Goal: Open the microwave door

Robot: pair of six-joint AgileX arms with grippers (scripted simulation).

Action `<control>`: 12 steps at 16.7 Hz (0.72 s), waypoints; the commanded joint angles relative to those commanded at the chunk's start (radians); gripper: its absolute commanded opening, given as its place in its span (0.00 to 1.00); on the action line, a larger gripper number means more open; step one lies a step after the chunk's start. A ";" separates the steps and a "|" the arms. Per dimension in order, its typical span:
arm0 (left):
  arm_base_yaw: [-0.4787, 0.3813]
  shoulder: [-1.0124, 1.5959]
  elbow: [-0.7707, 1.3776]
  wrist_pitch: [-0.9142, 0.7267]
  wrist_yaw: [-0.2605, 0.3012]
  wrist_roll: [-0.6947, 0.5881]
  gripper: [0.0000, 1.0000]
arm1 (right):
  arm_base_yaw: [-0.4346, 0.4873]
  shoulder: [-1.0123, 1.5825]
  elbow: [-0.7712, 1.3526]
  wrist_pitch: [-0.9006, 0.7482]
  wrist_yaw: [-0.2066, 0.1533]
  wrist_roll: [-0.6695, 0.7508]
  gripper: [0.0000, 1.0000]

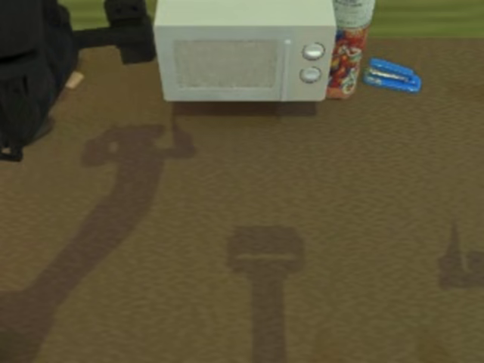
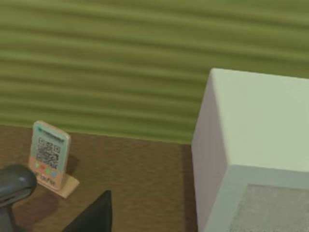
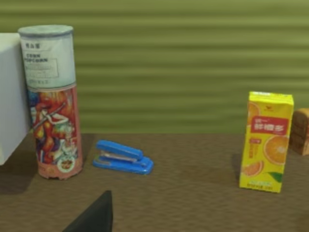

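The cream-white microwave [image 1: 242,15] stands at the back middle of the table, its two grey knobs [image 1: 311,63] on the narrow panel at the right. The microwave door [image 1: 227,64], with its grey mesh window, lies flush with the front. My left gripper [image 1: 130,38] hovers just off the microwave's left side, near the door's left edge. The left wrist view shows that corner of the microwave [image 2: 256,125] close by and a piece of the door window [image 2: 273,208]. Only a dark tip of my right gripper [image 3: 96,217] shows, low over the table; that arm is outside the top view.
A tall printed snack can [image 1: 349,53] stands against the microwave's right side, with a blue stapler [image 1: 392,76] beyond it. A yellow juice carton [image 3: 266,140] is further right. A small QR-code stand [image 2: 48,154] sits left of the microwave. Brown table in front.
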 joint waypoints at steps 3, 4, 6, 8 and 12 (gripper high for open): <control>-0.115 0.316 0.225 -0.011 -0.105 -0.060 1.00 | 0.000 0.000 0.000 0.000 0.000 0.000 1.00; -0.150 0.412 0.294 -0.014 -0.136 -0.079 1.00 | 0.000 0.000 0.000 0.000 0.000 0.000 1.00; -0.213 0.586 0.416 -0.021 -0.193 -0.112 1.00 | 0.000 0.000 0.000 0.000 0.000 0.000 1.00; -0.266 0.725 0.516 -0.026 -0.238 -0.140 1.00 | 0.000 0.000 0.000 0.000 0.000 0.000 1.00; -0.326 0.878 0.629 -0.032 -0.291 -0.171 1.00 | 0.000 0.000 0.000 0.000 0.000 0.000 1.00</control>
